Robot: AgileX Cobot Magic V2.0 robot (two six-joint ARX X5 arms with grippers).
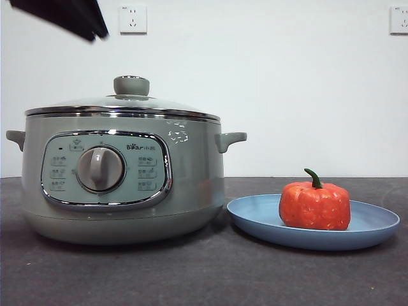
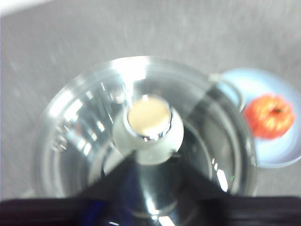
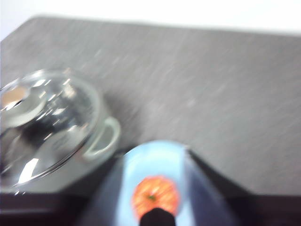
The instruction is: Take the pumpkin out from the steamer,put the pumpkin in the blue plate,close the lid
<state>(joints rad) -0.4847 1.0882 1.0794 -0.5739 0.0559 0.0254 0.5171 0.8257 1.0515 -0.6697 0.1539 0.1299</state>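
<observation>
The steamer [image 1: 121,185] stands at the left with the glass lid [image 1: 127,102] seated on its rim. The pumpkin [image 1: 315,204] sits upright on the blue plate [image 1: 255,213] to the right of the pot. My left gripper [image 1: 70,16] shows as a black tip well above the lid, touching nothing. In the blurred left wrist view it hangs over the lid's knob [image 2: 148,125], with the pumpkin [image 2: 269,115] off to one side. My right gripper [image 3: 155,160] is open and empty, high over the plate [image 3: 155,160] and pumpkin [image 3: 154,195], and is out of the front view.
The pot's right side handle sticks out toward the plate. The dark grey tabletop [image 1: 210,274] runs in front of both. A white wall with two sockets [image 1: 132,19] is behind.
</observation>
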